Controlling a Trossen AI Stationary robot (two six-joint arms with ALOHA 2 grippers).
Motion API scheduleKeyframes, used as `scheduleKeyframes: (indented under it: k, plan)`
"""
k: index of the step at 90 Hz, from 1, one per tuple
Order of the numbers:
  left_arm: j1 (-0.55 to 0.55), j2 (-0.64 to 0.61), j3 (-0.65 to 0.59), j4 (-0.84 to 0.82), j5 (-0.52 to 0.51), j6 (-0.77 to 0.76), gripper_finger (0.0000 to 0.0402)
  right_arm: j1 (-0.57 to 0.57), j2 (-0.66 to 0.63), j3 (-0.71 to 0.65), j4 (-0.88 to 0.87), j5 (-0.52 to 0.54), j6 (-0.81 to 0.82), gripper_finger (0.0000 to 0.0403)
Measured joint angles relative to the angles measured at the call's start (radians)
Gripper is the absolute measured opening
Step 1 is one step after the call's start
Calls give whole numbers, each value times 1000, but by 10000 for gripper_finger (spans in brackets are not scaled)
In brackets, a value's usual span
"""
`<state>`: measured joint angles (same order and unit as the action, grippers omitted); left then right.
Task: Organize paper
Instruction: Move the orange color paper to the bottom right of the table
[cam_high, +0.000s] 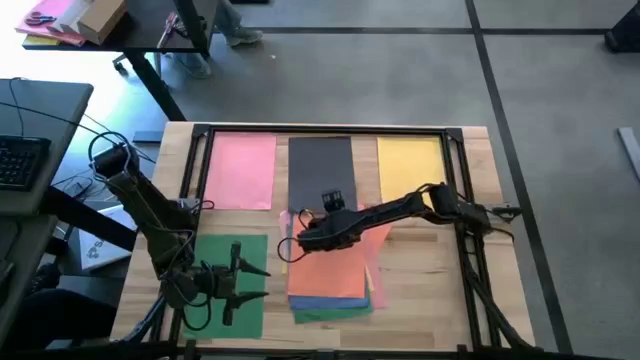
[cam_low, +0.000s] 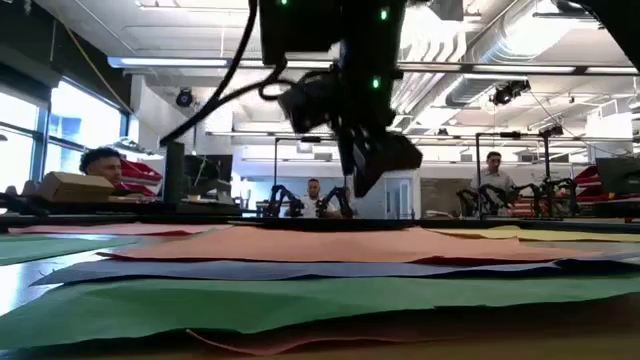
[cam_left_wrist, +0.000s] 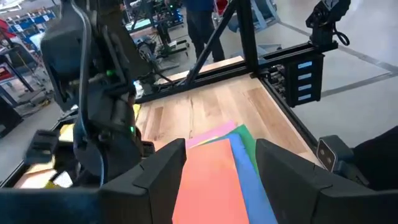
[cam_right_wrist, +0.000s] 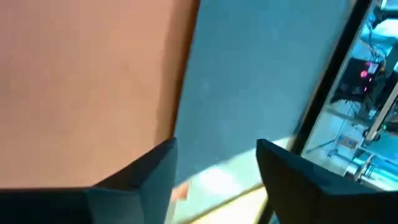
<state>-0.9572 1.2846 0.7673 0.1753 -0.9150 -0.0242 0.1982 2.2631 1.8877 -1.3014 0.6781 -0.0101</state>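
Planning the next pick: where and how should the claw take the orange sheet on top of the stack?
Probably the orange sheet by its left edge, from the left. It lies flat atop the blue sheet and green sheet, so only a lifted or slid-off edge gives purchase. The right claw, open, hangs by that sheet's far-left corner; the left claw waits over another green sheet.

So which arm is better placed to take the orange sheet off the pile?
Probably the right: its gripper hovers open at the orange sheet. The left gripper sits over the green sheet, off to the side.
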Motion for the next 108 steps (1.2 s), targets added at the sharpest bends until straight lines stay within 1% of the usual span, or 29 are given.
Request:
scheduleKeyframes:
  k: [6, 14, 24, 31, 38, 47, 56, 64, 77, 82, 89, 94, 100, 105, 108]
  plan:
    - [-3, 0, 0, 0, 0, 0, 186, 15, 0, 43, -59, -16, 11, 244]
    - [-5, 0, 0, 0, 0, 0, 186, 51, 0, 92, -112, -37, 10, 250]
    - [-5, 0, 0, -14, 0, -12, 186, 109, 0, 130, -130, -74, 6, 252]
    - [-5, 0, 0, -62, 0, -53, 186, 159, 0, 134, -137, -90, 18, 252]
    - [-5, 0, 0, -129, 0, -107, 186, 212, 0, 134, -167, -107, 72, 252]
    - [-1, 0, 0, -203, -4, -176, 186, 287, 0, 134, -191, -129, 184, 252]
    - [26, 0, 0, -217, -1, -215, 186, 363, 0, 134, -184, -125, 276, 252]
    - [76, 5, 0, -214, 26, -248, 186, 424, 0, 134, -158, -122, 355, 252]
    - [174, 47, 0, -191, 107, -286, 186, 513, 0, 134, -120, -87, 480, 252]
    - [215, 82, 0, -146, 136, -267, 186, 542, 1, 134, -70, -92, 477, 252]
    - [269, 146, 0, -39, 193, -207, 186, 576, 7, 133, -2, -104, 433, 252]
    - [305, 200, 0, 62, 263, -156, 186, 594, 13, 133, 37, -105, 395, 252]
    - [343, 265, 0, 176, 376, -104, 186, 608, 18, 133, 59, -114, 364, 252]
    - [367, 318, 0, 265, 469, -87, 186, 612, 24, 133, 76, -137, 352, 252]
    - [378, 349, 0, 310, 506, -80, 186, 614, 31, 133, 85, -156, 353, 252]
